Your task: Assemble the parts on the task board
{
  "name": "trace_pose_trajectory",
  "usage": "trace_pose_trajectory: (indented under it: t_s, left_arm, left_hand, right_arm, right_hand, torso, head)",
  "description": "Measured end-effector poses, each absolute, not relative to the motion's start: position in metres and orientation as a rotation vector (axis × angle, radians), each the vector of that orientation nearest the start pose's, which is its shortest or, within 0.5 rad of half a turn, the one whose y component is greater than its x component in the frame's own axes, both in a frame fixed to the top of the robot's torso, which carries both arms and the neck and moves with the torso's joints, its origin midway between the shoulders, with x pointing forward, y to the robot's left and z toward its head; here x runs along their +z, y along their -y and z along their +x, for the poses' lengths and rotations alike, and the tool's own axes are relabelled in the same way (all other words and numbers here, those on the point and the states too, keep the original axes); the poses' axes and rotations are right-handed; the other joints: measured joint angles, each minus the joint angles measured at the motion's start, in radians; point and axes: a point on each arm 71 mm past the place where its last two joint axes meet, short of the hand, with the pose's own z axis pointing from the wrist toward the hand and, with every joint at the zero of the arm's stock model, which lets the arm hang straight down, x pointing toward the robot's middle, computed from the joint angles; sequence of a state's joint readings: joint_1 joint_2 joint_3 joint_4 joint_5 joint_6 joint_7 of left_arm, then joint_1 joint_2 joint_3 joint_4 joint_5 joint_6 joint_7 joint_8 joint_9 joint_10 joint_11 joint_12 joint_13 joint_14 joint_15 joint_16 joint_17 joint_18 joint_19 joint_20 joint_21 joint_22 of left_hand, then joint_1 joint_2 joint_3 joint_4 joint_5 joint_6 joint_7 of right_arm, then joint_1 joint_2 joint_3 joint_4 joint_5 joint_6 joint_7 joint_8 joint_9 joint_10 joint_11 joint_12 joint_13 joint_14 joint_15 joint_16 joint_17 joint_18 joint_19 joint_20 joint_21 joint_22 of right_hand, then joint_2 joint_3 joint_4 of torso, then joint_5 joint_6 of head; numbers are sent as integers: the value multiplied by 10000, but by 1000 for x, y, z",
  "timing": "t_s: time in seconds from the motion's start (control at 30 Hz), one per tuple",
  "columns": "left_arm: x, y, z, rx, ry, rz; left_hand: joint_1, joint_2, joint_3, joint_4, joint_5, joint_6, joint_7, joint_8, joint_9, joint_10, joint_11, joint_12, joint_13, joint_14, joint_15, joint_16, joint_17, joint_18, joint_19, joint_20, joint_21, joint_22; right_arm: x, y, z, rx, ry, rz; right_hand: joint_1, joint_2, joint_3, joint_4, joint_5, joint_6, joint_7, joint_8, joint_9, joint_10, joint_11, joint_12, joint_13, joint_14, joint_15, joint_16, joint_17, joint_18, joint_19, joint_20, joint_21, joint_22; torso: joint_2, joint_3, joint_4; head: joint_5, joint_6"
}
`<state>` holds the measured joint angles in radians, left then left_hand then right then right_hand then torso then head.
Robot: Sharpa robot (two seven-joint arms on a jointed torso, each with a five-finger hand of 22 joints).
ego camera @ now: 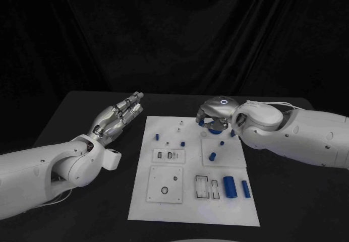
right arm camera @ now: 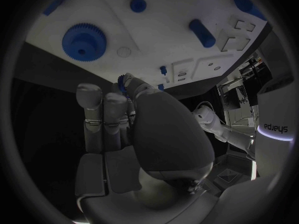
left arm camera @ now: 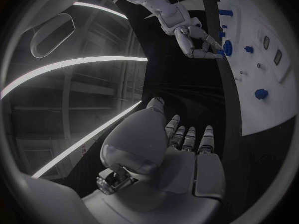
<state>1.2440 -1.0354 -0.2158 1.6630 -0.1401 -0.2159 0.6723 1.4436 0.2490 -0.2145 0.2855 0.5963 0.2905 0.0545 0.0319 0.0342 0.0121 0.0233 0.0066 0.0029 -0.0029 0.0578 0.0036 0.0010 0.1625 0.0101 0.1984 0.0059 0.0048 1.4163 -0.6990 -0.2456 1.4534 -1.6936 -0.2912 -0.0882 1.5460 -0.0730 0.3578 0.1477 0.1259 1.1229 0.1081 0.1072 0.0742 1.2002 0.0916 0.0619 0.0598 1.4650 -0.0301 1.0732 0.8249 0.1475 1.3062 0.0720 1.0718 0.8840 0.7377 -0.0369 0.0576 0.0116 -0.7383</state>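
Mostly hidden under the right hand (ego camera: 216,117) in the head view: a blue piece (ego camera: 215,130) at the far edge of the white board (ego camera: 190,212). Half covered by the fingers (right arm camera: 127,87) in the right wrist view: a small blue toothed part (right arm camera: 121,79), grip unclear. Cut by that picture's rim: two blue pieces (right arm camera: 56,2) (right arm camera: 248,4). Too small to identify: pegs near the board's far left corner (ego camera: 179,129).

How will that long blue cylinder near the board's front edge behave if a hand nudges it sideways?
The long blue cylinder lies on its side on the flat task board, so it would probably roll rather than slide. It looks like rigid plastic, likely light and stiff. Its smooth round surface may slip in a fingertip pinch.
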Motion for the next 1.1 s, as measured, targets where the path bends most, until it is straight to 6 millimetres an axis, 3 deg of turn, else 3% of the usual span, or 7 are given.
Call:
trace_pose_trajectory:
  t_s: [0.07,0.3,0.7,1.1]
  left_arm:
    - [-189,-255,437,-16497,-13743,-8265]
    - [-189,-252,438,-16556,-13770,-8237]
    - [-190,-252,439,-16632,-13808,-8221]
    - [-189,-252,438,-16690,-13826,-8231]
  left_hand:
    - [0,0,0,0,0,45,45,0,9,0,0,0,7,34,34,0,1,0,0,0,0,0]
    - [52,-52,0,0,41,45,45,0,9,37,36,0,7,34,34,0,2,-1,-36,36,0,-1]
    - [92,-11,27,-28,81,82,81,0,10,37,36,0,7,34,33,0,5,0,1,73,0,-1]
    - [132,-52,54,-55,127,141,93,40,22,37,36,0,6,34,33,0,7,0,1,72,0,7]
  right_arm:
    - [-149,140,504,5158,-15337,-6051]
    - [-145,122,515,5160,-15344,-6059]
    - [-155,98,534,4937,-15513,-6025]
    - [-157,96,540,4768,-15615,-5941]
  right_hand:
    - [-103,-37,46,46,-38,24,30,-48,0,7,-100,11,17,0,0,138,189,-1,17,16,113,148]
    - [-229,-139,54,54,-40,-2,146,-146,40,42,-167,17,29,36,36,310,419,0,52,51,202,315]
    - [-389,-299,92,93,174,-17,176,-232,-11,6,-203,18,16,0,71,504,622,2,87,86,325,539]
    - [-451,-362,177,68,212,-158,240,-345,-33,-231,-145,0,21,16,111,582,706,3,51,121,435,686]
  torso:
    - [9,-7,13]
    - [85,-35,106]
    - [253,-51,252]
    - [287,-58,270]
  head:
    - [52,0]
    - [116,9]
    - [7,131]
    - [-41,178]
